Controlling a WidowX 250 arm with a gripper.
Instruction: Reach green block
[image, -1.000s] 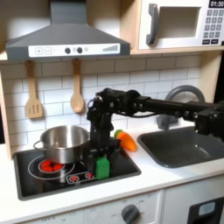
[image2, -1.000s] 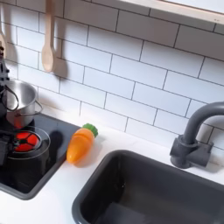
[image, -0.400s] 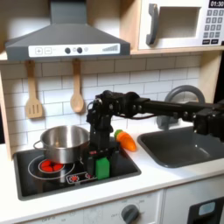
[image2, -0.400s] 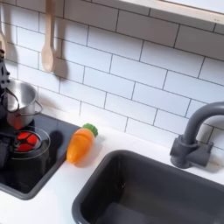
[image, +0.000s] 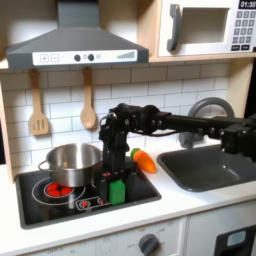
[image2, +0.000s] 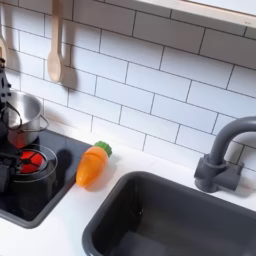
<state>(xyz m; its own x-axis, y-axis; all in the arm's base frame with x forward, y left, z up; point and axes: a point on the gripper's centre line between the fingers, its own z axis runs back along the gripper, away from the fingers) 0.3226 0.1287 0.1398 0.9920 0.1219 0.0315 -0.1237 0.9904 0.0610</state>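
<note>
Fingers (image: 106, 176) unreadable above green block (image: 117, 189), between pot (image: 70, 163) and carrot (image: 145, 160).

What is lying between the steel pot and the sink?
In the first exterior view, the gripper over the green block and the carrot lie between the pot and the sink.
</note>
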